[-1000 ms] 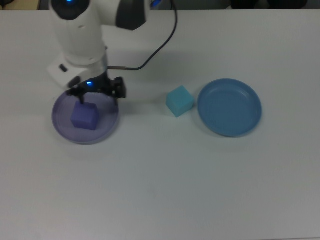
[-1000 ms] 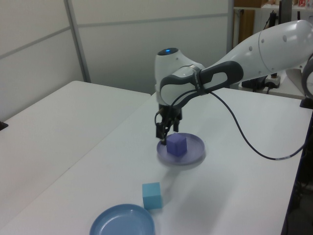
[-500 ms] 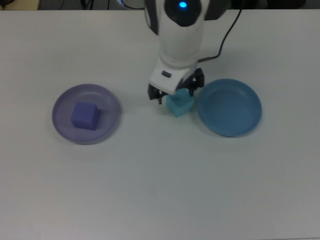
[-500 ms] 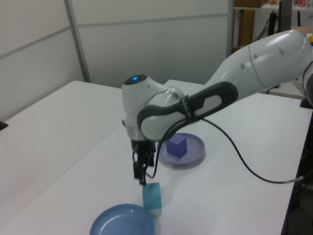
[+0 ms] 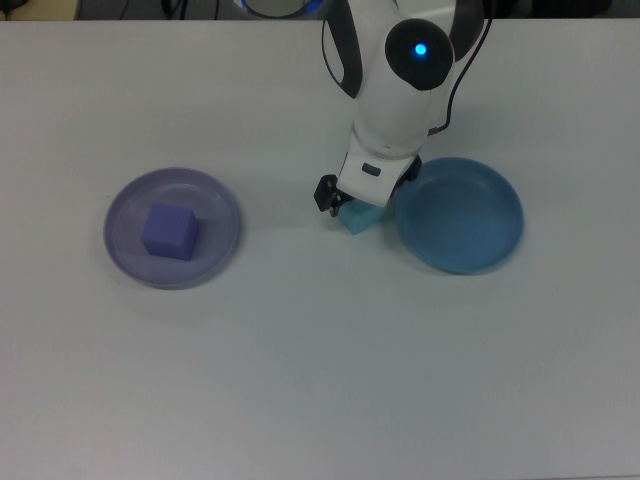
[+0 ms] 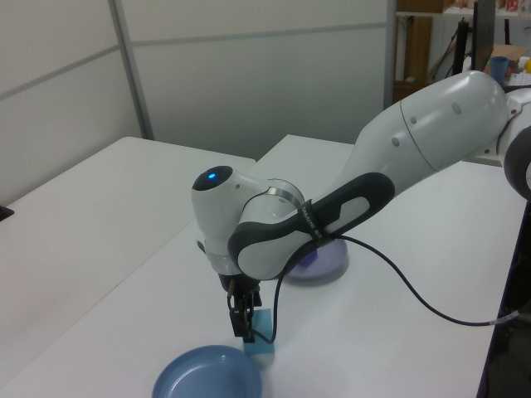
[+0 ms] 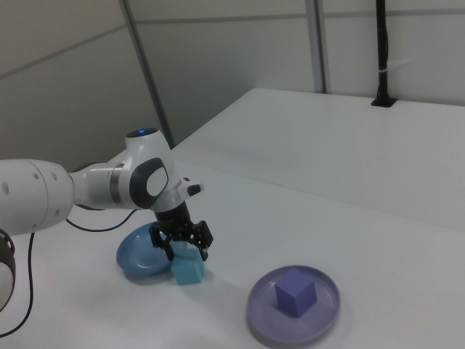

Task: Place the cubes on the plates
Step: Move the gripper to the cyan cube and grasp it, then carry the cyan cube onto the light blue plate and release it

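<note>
Turquoise cube (image 7: 189,270) sits on the white table (image 5: 320,380) directly under the gripper (image 7: 181,246), between the spread jaws, which straddle its top without clamping it yet (released, judging by the right view). Blue plate (image 5: 462,214) lies just beside the jaws, on the top view's right, so the carry should be short. Violet cube (image 5: 168,231) rests on the lavender plate (image 5: 128,243), well apart from the jaws on the top view's left: that half looks done. Likely step now: lowering to grasp.

Violet cube (image 5: 168,231) on lavender plate (image 5: 222,216); turquoise cube (image 7: 189,270) beside blue plate (image 5: 470,220).
</note>
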Controlling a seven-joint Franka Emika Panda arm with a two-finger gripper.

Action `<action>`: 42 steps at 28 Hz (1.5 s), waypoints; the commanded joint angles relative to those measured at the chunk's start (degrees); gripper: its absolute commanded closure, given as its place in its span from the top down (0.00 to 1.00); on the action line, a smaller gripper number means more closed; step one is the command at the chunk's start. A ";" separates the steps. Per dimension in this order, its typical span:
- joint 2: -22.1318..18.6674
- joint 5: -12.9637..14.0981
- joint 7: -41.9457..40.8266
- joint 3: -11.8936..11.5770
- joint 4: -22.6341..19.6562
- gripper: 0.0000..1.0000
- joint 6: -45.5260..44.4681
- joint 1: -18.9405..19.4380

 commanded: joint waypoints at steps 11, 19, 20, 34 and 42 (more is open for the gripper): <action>-0.73 -1.23 -0.49 -0.36 -0.98 0.00 -0.55 0.80; -5.03 2.88 4.60 -0.36 0.87 0.00 -6.17 0.27; -5.30 4.03 5.56 -0.36 0.87 0.00 -6.00 0.62; -2.93 4.40 25.08 0.61 2.10 0.02 3.40 9.41; -1.96 3.78 26.93 0.61 2.01 0.09 4.20 10.82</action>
